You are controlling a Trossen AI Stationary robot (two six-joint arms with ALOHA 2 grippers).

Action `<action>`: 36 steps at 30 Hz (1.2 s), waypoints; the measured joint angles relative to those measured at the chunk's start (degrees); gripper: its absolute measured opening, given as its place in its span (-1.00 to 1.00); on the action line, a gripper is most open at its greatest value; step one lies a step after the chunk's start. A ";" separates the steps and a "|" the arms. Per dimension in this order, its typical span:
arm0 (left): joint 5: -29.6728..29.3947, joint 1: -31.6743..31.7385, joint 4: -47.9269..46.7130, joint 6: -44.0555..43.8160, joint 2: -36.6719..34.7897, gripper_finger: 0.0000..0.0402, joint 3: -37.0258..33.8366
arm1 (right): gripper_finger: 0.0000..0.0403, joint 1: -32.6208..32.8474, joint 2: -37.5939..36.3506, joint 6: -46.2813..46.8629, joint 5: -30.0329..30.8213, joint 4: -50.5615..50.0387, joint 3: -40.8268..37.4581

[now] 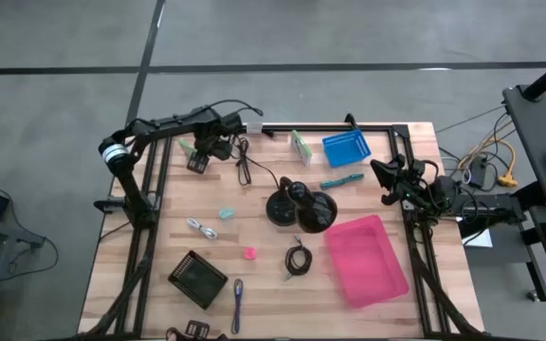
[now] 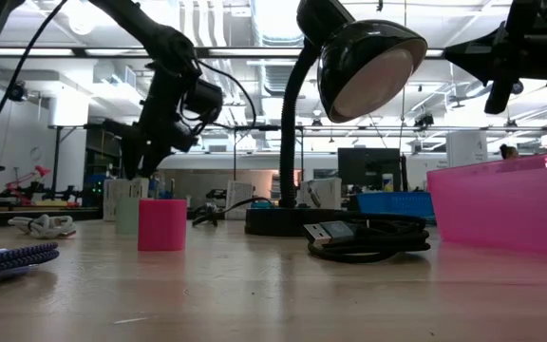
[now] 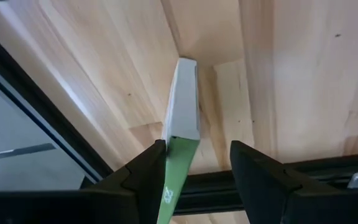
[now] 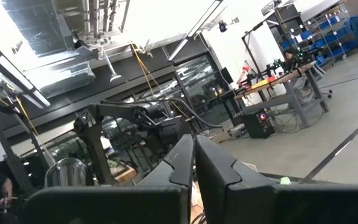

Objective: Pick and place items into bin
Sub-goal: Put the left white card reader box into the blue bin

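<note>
High view first, and the pink bin point(image 1: 367, 260) near the counter's point(image 1: 169, 237) front right corner looks empty to me, so I judge the job barely begun. Most items are loose on the wood: a bundled blue-purple cable point(image 1: 238, 304) at the front edge, a coiled black cable point(image 1: 298, 260) just left of the bin, a pink cube point(image 1: 250, 253) and a pale-blue cube point(image 1: 226, 214) toward the middle, a bundled white-grey cable point(image 1: 201, 228) left of them, a teal marker point(image 1: 341, 179) behind the black desk lamp point(image 1: 301, 206), and a second green-white packet point(image 1: 300, 147) near the back edge beside a blue tray point(image 1: 347, 148).

One pick seems under way. The left arm reaches from its post on the left edge across to the back left corner, elbow bent, wrist tipped down over the wood. Its left end effector point(image 3: 197, 165) stands part open with a green-white packet point(image 3: 180, 130) standing on edge between the fingers; the packet leans against one finger and a gap shows at the other, so it is straddled rather than pinched, and not yet lifted as far as I can see.

The right arm waits over the right edge, held high and level, and the right end effector point(image 4: 193, 163) is clenched on nothing, pointing out across the room.
</note>
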 joint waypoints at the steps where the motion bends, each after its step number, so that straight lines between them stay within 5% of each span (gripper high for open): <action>1: -0.11 0.07 0.63 0.00 0.00 -0.19 -0.41 | -0.96 0.00 0.00 0.00 0.00 0.00 0.00; 36: -2.69 1.10 10.08 0.07 0.00 -0.22 -5.63 | -0.96 -0.01 0.00 0.20 0.00 0.02 0.00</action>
